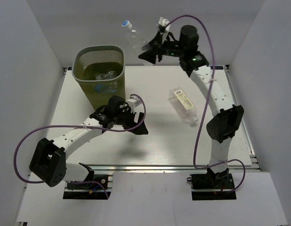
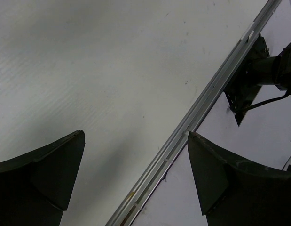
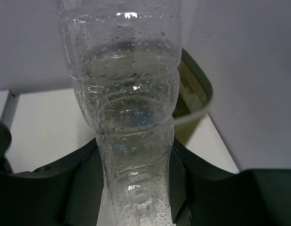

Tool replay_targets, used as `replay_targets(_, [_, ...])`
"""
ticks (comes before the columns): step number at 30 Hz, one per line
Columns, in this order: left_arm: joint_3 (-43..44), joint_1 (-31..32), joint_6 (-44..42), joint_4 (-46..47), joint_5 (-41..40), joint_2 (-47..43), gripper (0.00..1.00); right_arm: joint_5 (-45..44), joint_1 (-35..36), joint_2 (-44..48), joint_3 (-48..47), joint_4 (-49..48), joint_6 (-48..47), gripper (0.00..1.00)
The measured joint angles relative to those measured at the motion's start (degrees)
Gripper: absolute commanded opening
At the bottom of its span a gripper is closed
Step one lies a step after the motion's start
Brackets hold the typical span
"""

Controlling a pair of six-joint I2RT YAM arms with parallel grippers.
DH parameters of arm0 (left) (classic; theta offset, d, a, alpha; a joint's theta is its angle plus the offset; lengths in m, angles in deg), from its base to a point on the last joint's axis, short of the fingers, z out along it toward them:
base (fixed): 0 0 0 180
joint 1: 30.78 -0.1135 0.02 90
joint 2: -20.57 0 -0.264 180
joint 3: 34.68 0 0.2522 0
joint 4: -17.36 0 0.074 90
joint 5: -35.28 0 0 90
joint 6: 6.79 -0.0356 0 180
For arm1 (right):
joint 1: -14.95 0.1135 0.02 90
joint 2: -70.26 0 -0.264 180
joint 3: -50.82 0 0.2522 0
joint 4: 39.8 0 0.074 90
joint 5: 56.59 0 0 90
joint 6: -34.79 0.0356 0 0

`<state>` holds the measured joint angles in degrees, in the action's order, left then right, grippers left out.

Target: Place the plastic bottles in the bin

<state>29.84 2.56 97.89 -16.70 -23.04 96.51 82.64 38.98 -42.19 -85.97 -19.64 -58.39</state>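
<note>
Now, your right claw [image 1: 151, 51] is clamped on a clear bottle [image 1: 135, 38] with a blue-and-white cap. It is held aloft, and in the overhead view it sits just right of the bin [image 1: 91, 89], past its far corner. Carry it left until the whole bottle, cap included, hangs over the opening before you let go. Released here, it would likely clip the rim or land outside. It slants, so judge by both ends.

Only the overhead view shows other bottles [image 1: 106, 75] lying in the bin, a second bottle [image 1: 184, 104] on the worktop [image 1: 150, 141], and your left claw [image 1: 138, 121] low beside the bin. The right wrist view alone shows droplets on the bottle's wall and the grip at its narrower waist. The left wrist view confirms the left claw's fingers stand apart, nothing between them.
</note>
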Motion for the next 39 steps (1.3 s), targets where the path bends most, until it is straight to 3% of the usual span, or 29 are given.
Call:
replay_targets(7, [-7.2,4.1,5.4,5.9,-1.6,0.0,1.00,-4.4,9.0,-12.0,-10.1,-19.8,8.9,0.20])
replay_targets(11, [-9.2,6.3,8.0,6.5,-3.0,-1.4,1.00,-8.3,12.7,-16.4,-10.3,-27.1,10.1,0.29])
replay_targets(14, [-10.0,7.6,9.6,6.6,-4.4,-3.1,1.00,-11.3,14.9,-19.9,-10.9,-30.5,10.2,0.73])
replay_targets(15, [-10.1,8.0,10.1,6.7,-4.8,-3.7,1.00,-12.3,15.6,-21.1,-11.3,-31.1,10.1,0.85])
replay_targets(16, [-10.4,8.2,10.4,6.7,-5.1,-4.3,1.00,-13.2,16.3,-21.9,-11.4,-31.3,10.3,0.89])
replay_targets(22, [-12.3,9.6,12.3,7.4,-7.3,-6.2,1.00,-17.2,17.7,-23.0,-11.4,-31.5,8.0,0.89])
replay_targets(26, [-13.4,10.2,13.0,9.0,-8.2,-5.7,1.00,-20.8,15.1,-17.7,-8.1,-27.7,5.9,0.89])
replay_targets(29, [-13.6,10.7,13.4,10.3,-8.7,-4.6,1.00,-25.7,10.4,-10.6,-4.9,-21.7,2.6,0.70])
replay_targets(34, [-13.6,11.4,13.4,11.7,-9.1,-2.6,1.00,-34.2,-0.6,2.0,-0.8,-6.1,-3.5,0.64])
replay_targets(39, [-13.5,11.7,13.1,11.6,-10.4,-2.3,1.00,-40.1,-6.3,3.7,-0.1,15.2,-10.4,0.90])
